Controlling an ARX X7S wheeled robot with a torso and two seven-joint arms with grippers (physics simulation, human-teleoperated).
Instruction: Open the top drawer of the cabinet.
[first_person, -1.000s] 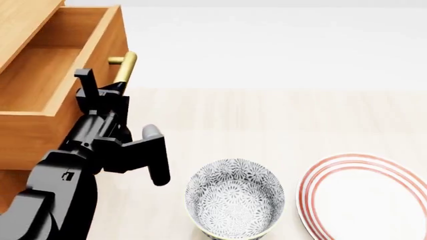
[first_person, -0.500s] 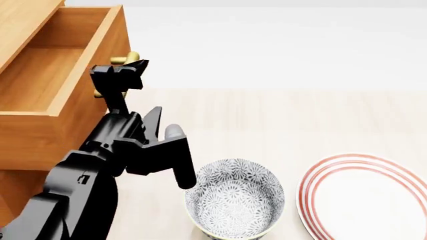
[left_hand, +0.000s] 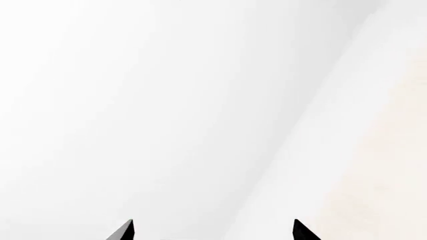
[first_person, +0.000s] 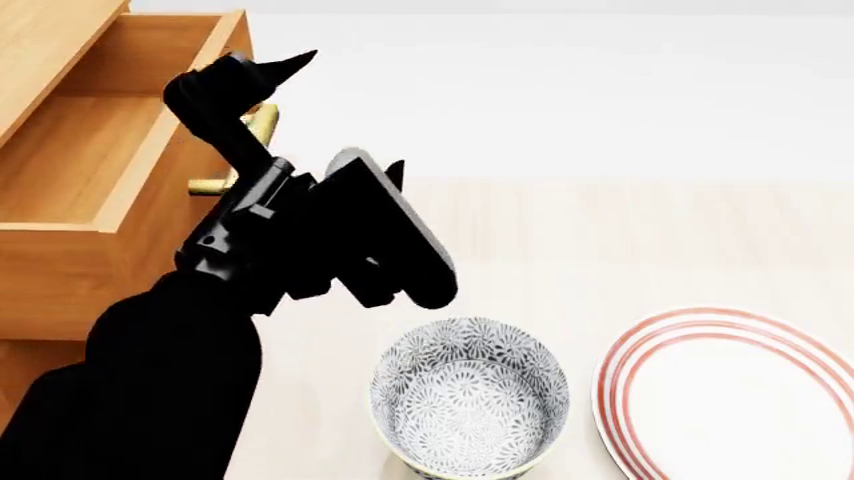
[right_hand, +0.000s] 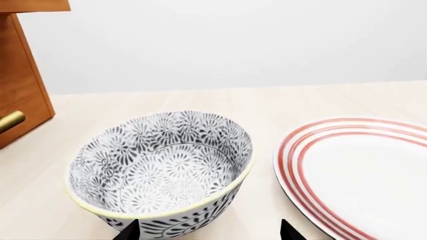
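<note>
Left end effector (first_person: 260, 75) hung above the brass handle (first_person: 254, 135) with its tips apart and nothing between them; the left wrist view showed only two dark fingertips (left_hand: 123, 232) against blank white. Of the right end effector (right_hand: 208, 231), only two tips showed, apart and empty, low and just short of the bowl.

By size, the cabinet (first_person: 40, 50) stood at the robot's left on the tabletop (first_person: 601, 240), and the top drawer (first_person: 94, 160) was pulled well out, its empty interior exposed, so the task looked essentially done. The lower drawers were hardly visible, apart from a strip of front and a handle in the right wrist view.

The risks lay in clearing away. The left arm's bulk crossed just in front of the drawer's face, and a careless sweep could nudge the drawer back in or snag the handle. The striped plate (first_person: 734, 390) sat well clear. The patterned bowl (first_person: 467, 395) sat near the left forearm and just ahead of the right end effector; a nudge could tip it.
</note>
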